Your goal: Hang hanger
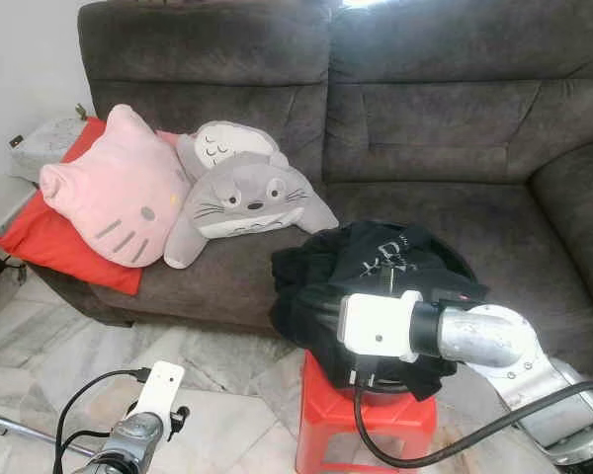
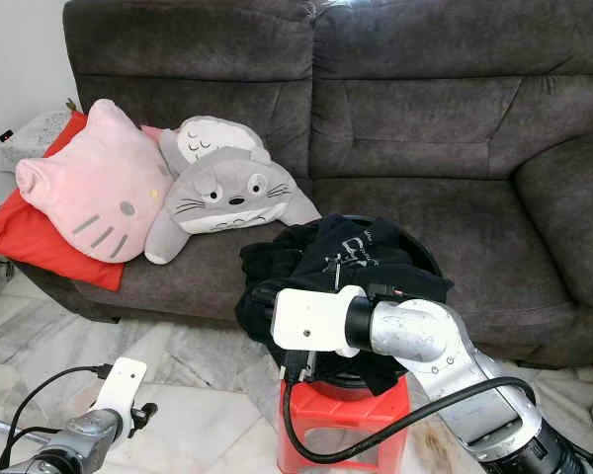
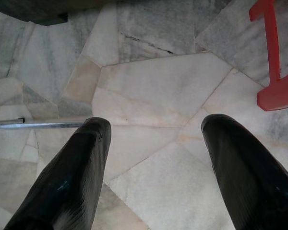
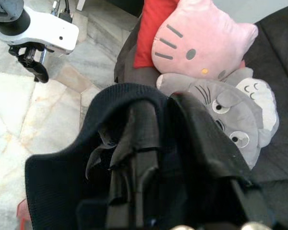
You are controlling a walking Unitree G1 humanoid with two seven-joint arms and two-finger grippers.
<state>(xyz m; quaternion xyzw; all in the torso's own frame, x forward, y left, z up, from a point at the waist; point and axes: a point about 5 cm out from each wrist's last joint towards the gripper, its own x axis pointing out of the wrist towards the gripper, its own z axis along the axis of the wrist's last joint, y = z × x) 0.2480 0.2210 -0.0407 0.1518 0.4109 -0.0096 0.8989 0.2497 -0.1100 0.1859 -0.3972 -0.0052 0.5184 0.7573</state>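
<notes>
A black garment [image 1: 376, 259] with white print lies heaped in a dark round basket [image 1: 462, 265] on a red plastic stool [image 1: 361, 427] in front of the sofa. My right gripper [image 4: 140, 158] is pushed into the left side of the heap. In the right wrist view its black fingers [image 4: 134, 172] stand together with folds of the black cloth pinched and draped over them. The thin metal hook of a hanger stands up out of the garment beside the white print. My left gripper [image 3: 156, 139] hangs open low on the left, over the marble floor [image 3: 158, 91], with nothing between its fingers.
A grey sofa [image 1: 425, 118] fills the back, with a pink cat cushion [image 1: 114, 188], a grey plush [image 1: 242, 197] and a red pillow [image 1: 49, 232] on its left seat. A metal rod [image 3: 33, 125] lies on the floor by the left gripper.
</notes>
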